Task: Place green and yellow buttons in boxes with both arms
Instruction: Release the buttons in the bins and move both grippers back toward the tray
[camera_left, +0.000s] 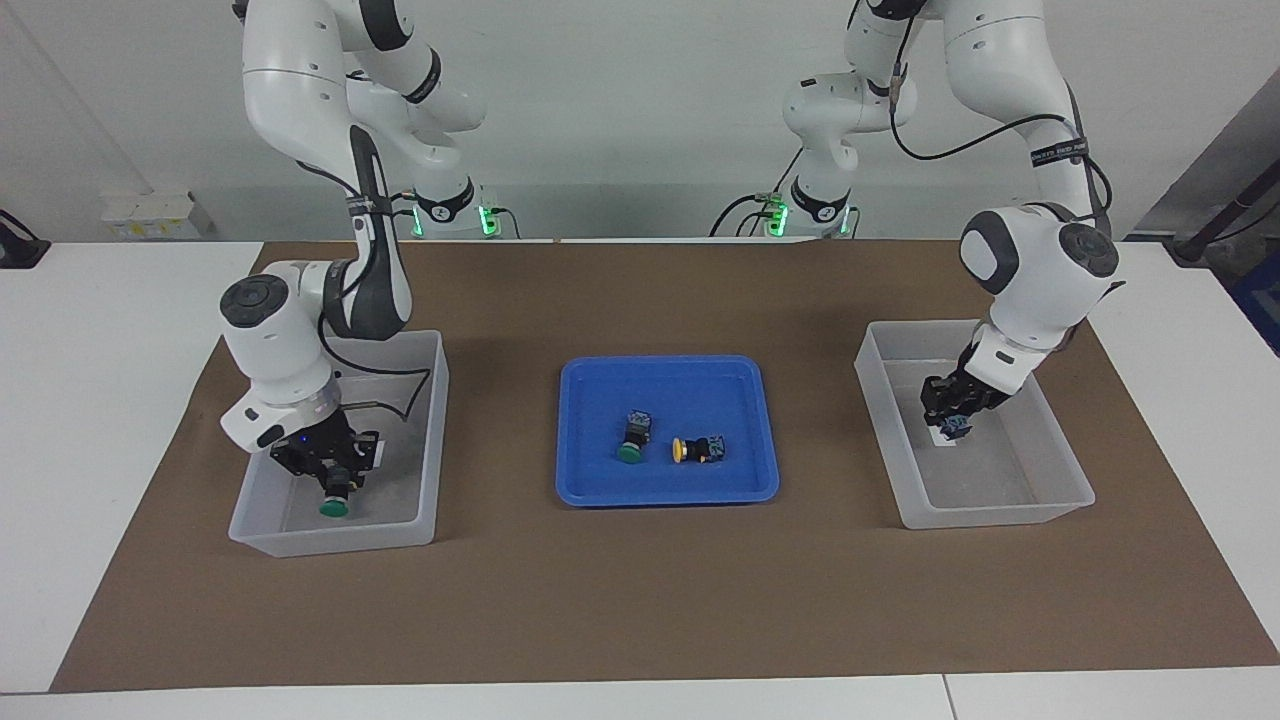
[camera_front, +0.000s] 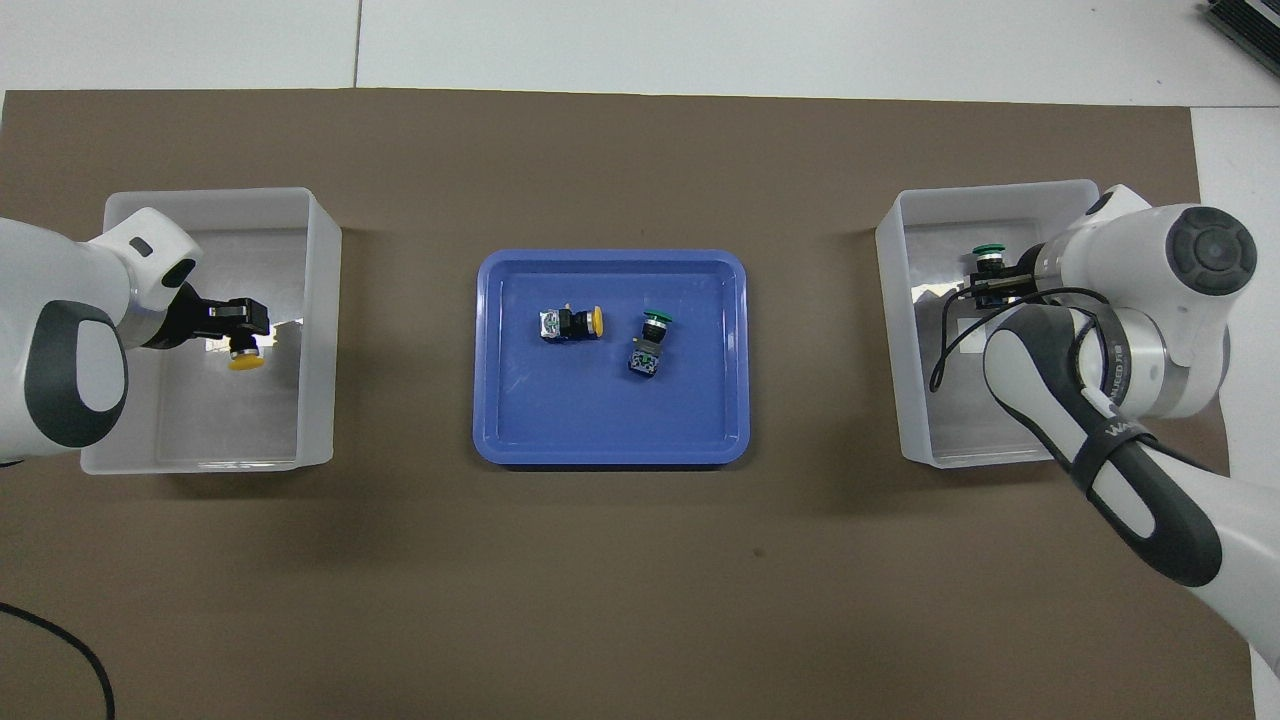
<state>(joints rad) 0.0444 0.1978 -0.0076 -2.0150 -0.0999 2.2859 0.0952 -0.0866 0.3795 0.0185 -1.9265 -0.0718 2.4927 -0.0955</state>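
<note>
My right gripper (camera_left: 335, 485) is low inside the box (camera_left: 330, 545) at the right arm's end. A green button (camera_left: 333, 508) sits at its tip, cap sideways near the box floor; from overhead the green button (camera_front: 988, 255) shows just past the gripper (camera_front: 988, 280). My left gripper (camera_left: 950, 418) is low inside the other box (camera_left: 1000, 518). A yellow button (camera_front: 243, 360) is at the tip of this gripper (camera_front: 240, 335). Whether either button is still gripped I cannot make out. One more green button (camera_left: 632, 440) and one more yellow button (camera_left: 697, 450) lie in the tray.
The shallow blue tray (camera_left: 665, 492) lies mid-table between the two boxes, on a brown mat (camera_left: 640, 600). A white label lies on each box floor. White tabletop borders the mat on three sides.
</note>
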